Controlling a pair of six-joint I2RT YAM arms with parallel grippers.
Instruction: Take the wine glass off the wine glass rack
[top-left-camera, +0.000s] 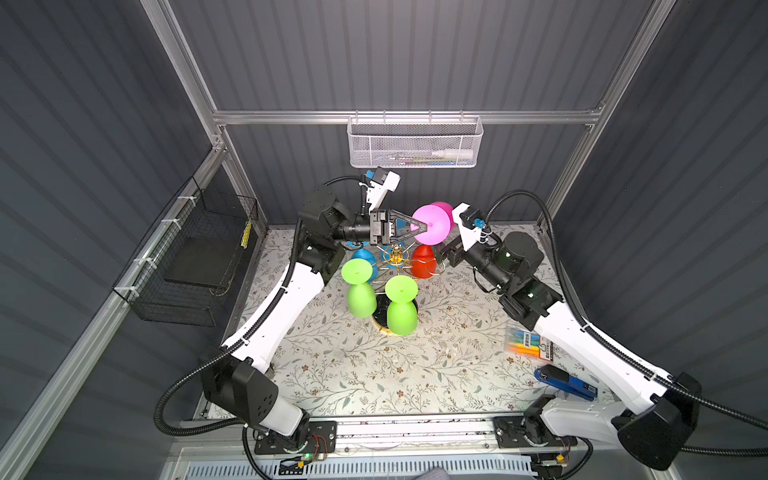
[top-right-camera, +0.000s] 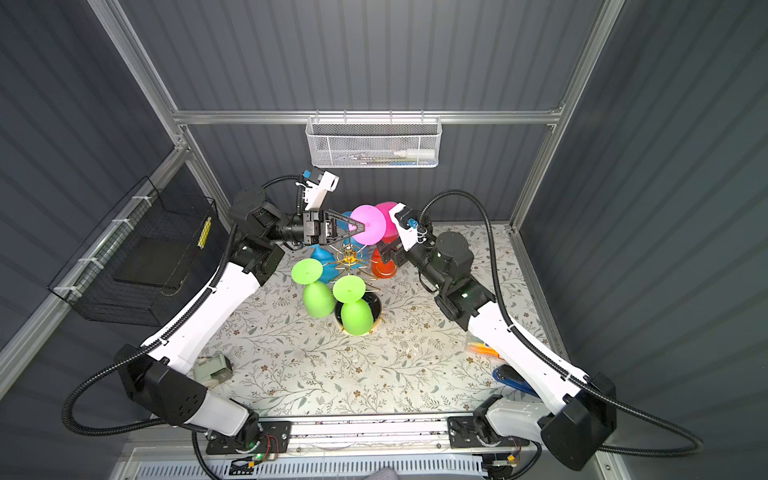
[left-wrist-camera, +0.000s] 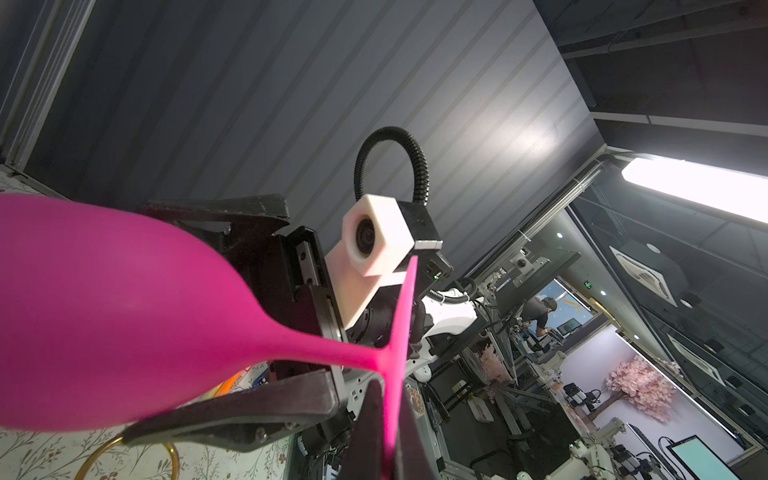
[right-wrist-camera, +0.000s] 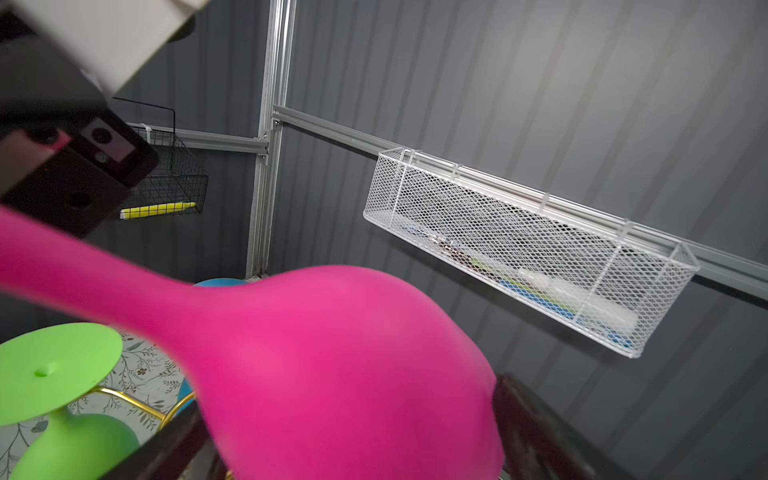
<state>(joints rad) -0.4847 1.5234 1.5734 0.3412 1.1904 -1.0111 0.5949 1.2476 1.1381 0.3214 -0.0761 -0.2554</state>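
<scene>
The pink wine glass (top-left-camera: 438, 237) lies on its side, up off the table. It is in the middle of both top views, just above the top of the gold wine glass rack (top-left-camera: 397, 254) in the picture. The left claw (top-left-camera: 427, 226) reaches in from the left and is shut tight on the flat round foot of the glass. The right claw (right-wrist-camera: 347, 399) is on the right, at the bowl. Its fingers (right-wrist-camera: 532, 424) stand wide, one on each side of the fat pink bowl. I cannot tell if they touch it. A green glass (top-left-camera: 359, 299), a second green glass (top-left-camera: 401, 313), a red glass (top-left-camera: 424, 262) and a blue glass (top-left-camera: 366, 261) hang upside down on the rack.
</scene>
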